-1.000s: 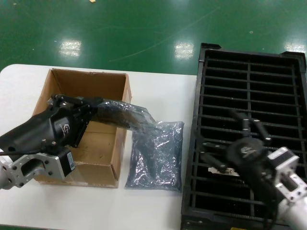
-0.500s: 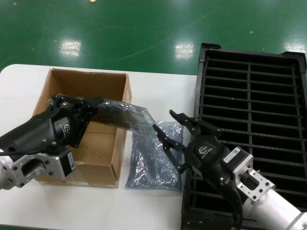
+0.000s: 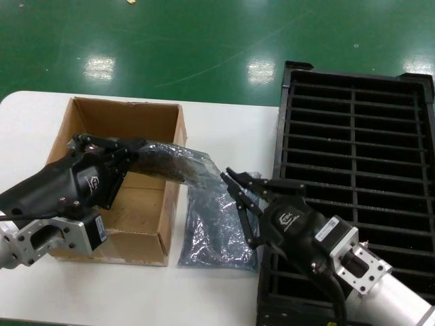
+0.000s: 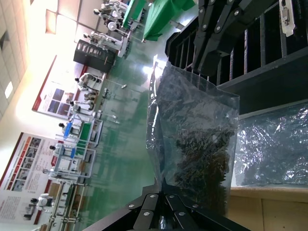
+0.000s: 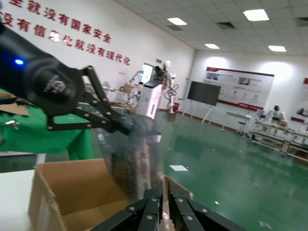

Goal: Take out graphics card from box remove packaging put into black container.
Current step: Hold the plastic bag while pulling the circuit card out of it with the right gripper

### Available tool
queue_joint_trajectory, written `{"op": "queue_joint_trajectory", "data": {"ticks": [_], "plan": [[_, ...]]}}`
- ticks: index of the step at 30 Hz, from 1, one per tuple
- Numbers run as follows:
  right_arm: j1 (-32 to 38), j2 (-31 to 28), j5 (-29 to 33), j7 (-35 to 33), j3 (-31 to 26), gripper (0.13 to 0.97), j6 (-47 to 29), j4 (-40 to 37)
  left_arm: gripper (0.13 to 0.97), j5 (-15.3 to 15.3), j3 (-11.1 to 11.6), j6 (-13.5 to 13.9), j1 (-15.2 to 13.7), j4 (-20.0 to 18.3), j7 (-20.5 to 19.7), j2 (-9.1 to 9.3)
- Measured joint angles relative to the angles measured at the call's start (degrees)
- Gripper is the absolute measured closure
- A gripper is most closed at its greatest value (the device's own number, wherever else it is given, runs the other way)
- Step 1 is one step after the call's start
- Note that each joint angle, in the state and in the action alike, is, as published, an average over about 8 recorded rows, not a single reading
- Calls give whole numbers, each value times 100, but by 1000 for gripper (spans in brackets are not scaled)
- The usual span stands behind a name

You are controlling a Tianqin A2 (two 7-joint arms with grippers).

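My left gripper (image 3: 139, 151) hovers over the box (image 3: 126, 105), shut on the near end of the packaging (image 3: 183, 166), a crinkly grey bag held level above the box's right wall. No graphics card shows through the bag in the left wrist view. My right gripper (image 3: 230, 178) is at the bag's far end, its fingers closing on the plastic edge (image 5: 144, 190). The black container (image 3: 353, 136) lies on the right, under the right arm.
A second shiny grey bag (image 3: 221, 227) lies flat on the white table (image 3: 224, 129), between the box and the container and just below the right gripper. Green floor lies beyond the table's far edge.
The right arm swung left from above the container to the held bag's far end, and its fingers went from wide open to nearly closed. The left arm and bag stayed still.
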State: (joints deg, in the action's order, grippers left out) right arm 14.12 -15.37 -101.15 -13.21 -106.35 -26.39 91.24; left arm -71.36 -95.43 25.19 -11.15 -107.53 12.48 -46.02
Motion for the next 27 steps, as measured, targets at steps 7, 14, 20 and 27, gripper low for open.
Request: {"op": "queue_joint_trajectory", "data": {"ticks": [7,14,20,27], "plan": [[-13,-56,5,-61,-120,936,-134,34,957,0,0,0,0,0,0,0],[189,26,27,-117,-211,958,-183,-219,957,0,0,0,0,0,0,0],[383,86,34,-198,-208,959,-194,-454,957,0,0,0,0,0,0,0],[434,33,13,-227,-153,960,-216,-497,957,0,0,0,0,0,0,0]]}}
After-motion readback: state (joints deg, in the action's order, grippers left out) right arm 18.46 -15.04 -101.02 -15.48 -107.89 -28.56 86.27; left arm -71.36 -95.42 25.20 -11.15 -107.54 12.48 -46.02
